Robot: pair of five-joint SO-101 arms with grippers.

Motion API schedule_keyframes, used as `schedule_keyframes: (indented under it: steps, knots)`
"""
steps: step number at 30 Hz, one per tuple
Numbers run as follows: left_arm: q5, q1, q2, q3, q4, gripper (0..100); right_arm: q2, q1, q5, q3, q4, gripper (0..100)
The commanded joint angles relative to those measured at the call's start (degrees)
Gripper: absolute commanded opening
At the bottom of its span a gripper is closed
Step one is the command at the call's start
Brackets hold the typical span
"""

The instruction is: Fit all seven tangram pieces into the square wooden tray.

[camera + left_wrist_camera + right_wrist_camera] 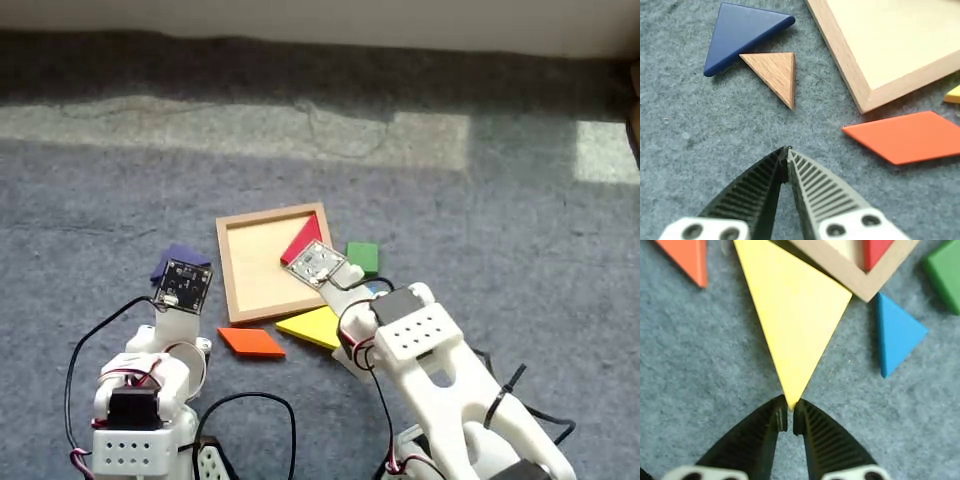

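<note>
Right wrist view: right claw (789,411) is almost shut, its tips pinching the point of the yellow triangle (790,305). The tray (860,281) sits just past it. Best to open wider, slide forward, pinch firmly, then lift.

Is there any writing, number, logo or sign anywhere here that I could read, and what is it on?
No text can be read.
The wooden tray, red triangle, yellow triangle and orange parallelogram are plain, with no print.
A dark board on one arm's wrist bears pale specks, too small to read as anything.
</note>
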Motion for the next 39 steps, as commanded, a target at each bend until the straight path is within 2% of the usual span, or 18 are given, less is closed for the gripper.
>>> schedule_keyframes:
  steps: [1, 6, 11, 23, 28, 34, 37, 39]
  knots:
    - [-0.26, -0.57, -0.13, 1.1, 0.26, 0, -2.86, -0.31, 0.35, -0.13, -1.98, 0.5]
    - [-0.26, -0.57, -0.13, 1.1, 0.26, 0, -2.95, 0.4, -2.99, -0.13, -3.03, 0.5]
    - [-0.26, -0.57, -0.13, 1.1, 0.26, 0, -2.95, 4.0, -3.16, -0.13, -5.93, 0.5]
    - [-0.26, -0.57, -0.13, 1.1, 0.26, 0, -3.03, 3.82, -3.16, 0.04, -6.11, 0.5]
    - [-0.26, -0.57, -0.13, 1.1, 0.26, 0, -4.09, -1.1, -3.16, -0.31, 0.4, 0.5]
    - [-0.26, -0.57, -0.13, 1.1, 0.26, 0, -12.0, -5.76, -3.08, -0.22, 5.67, 0.6]
    - [-0.26, -0.57, -0.13, 1.1, 0.26, 0, -14.46, -7.96, -3.16, -0.31, 6.46, 1.0]
    - [-0.26, -0.57, -0.13, 1.1, 0.26, 0, -14.55, -8.04, -3.25, -1.27, 5.58, 5.1]
